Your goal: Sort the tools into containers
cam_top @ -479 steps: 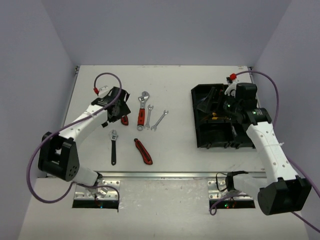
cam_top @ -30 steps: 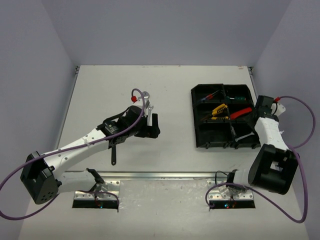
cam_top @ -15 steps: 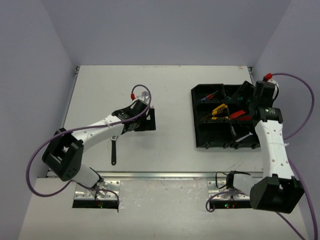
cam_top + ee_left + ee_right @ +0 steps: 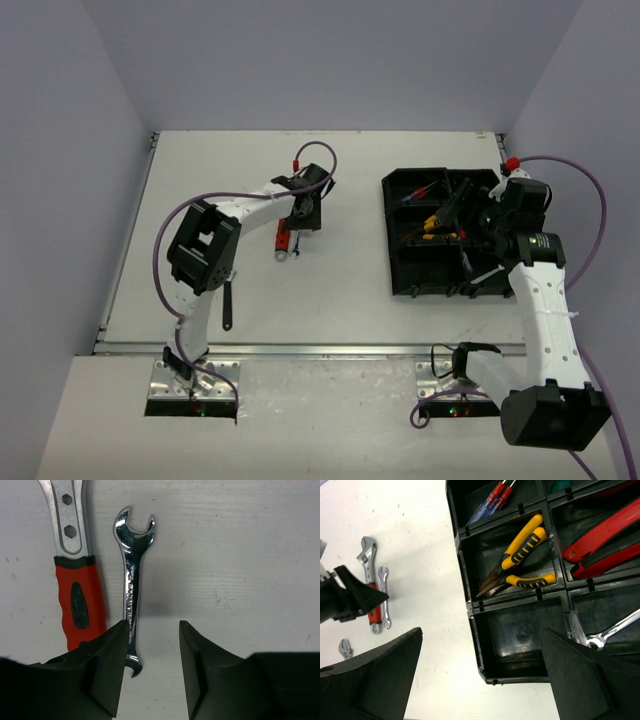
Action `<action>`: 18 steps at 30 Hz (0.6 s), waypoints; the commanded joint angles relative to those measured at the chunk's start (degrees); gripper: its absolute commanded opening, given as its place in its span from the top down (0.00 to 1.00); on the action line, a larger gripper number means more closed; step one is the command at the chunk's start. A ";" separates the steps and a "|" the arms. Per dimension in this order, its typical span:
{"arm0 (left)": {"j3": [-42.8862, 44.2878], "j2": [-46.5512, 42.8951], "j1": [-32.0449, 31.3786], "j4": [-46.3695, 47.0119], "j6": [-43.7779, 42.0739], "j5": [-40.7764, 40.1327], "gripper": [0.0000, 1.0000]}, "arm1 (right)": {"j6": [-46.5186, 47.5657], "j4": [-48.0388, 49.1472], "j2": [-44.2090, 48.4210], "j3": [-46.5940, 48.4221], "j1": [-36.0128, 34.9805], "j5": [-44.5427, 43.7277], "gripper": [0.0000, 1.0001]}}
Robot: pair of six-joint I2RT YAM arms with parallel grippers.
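Risk, as I judge it: the left gripper [image 4: 151, 630] is not centred on the small wrench [image 4: 132, 580]. If it closes from here, the 9 o'clock finger would meet the shaft first and could skid the flat wrench across the table [image 4: 240, 555] instead of pinching it. That finger also sits over the end of the red-handled wrench [image 4: 80, 600], which lies just beside the small one at its 9 o'clock. Coming straight down could land on that handle or nip both tools. The small wrench is thin and lies flat, so a slipped grasp looks likely.

Wrist view, left: fingers [image 4: 107, 670] parted moderately, nothing between them but table and the wrench's lower end. The small wrench runs 12 to 6. Its lower jaw end lies just inside the 9 o'clock finger, and its upper end is well out toward 12. The gap's centre and 3 o'clock half are bare.

Right gripper [image 4: 480, 630]: spread wide, holding nothing, hanging over the tray [image 4: 465, 550]. An empty compartment lies below it, with yellow pliers [image 4: 520, 555] in the compartment at 12 and a silver wrench [image 4: 612, 627] in the one at 3.
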State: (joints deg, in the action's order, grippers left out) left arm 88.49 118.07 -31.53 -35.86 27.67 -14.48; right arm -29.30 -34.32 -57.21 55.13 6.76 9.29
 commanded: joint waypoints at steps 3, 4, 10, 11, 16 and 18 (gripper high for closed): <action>4.01 3.81 -0.02 -5.47 -1.13 -5.11 0.58 | 1.61 1.25 0.83 0.39 -0.09 3.11 0.01; 4.11 4.32 -0.02 -5.33 -1.51 -4.74 0.58 | 1.61 1.39 0.92 0.34 -0.09 3.29 0.01; 4.46 6.53 0.10 -4.75 -2.89 -2.39 0.60 | 1.61 1.62 0.82 0.50 -0.09 4.02 0.01; 4.61 6.93 0.20 -4.75 -3.14 -1.63 0.60 | 1.61 1.62 0.92 0.50 -0.09 4.12 0.01; 4.02 8.52 1.55 -5.33 -3.69 2.81 0.63 | 1.65 1.36 1.24 0.95 -0.14 5.17 0.01; 3.36 8.61 1.96 -5.19 -3.94 3.72 0.66 | 1.67 1.39 1.48 1.14 -0.09 5.47 0.01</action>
State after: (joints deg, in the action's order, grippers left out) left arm 92.64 123.99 -30.83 -40.17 24.98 -14.54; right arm -28.46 -34.41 -57.10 55.13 6.76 13.23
